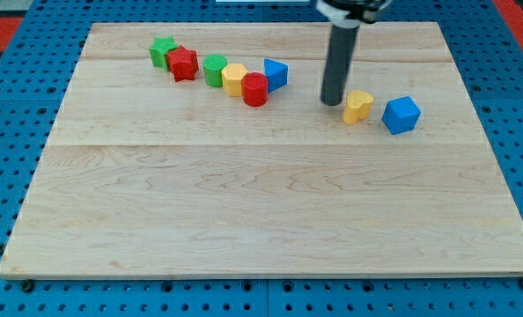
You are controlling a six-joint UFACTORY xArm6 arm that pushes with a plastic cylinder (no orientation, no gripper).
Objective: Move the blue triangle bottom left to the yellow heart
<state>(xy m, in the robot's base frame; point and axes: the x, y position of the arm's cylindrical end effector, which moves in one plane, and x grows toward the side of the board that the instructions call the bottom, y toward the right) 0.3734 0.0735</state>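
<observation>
My tip (333,102), a bare rod with no claw, sits between the blue triangle (276,73) and yellow heart (358,106), just left of the heart, so it is not yet behind the triangle to push it.

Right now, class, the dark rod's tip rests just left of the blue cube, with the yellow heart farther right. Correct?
Not quite. In the camera view, my tip rests just left of the yellow heart-shaped block; the blue cube lies farther right.

Blue triangle (276,73) is found at the right end of the upper-left block row, touching a red neighbour. Yellow heart (358,106) is seen well apart to its right, lying flat.
</observation>
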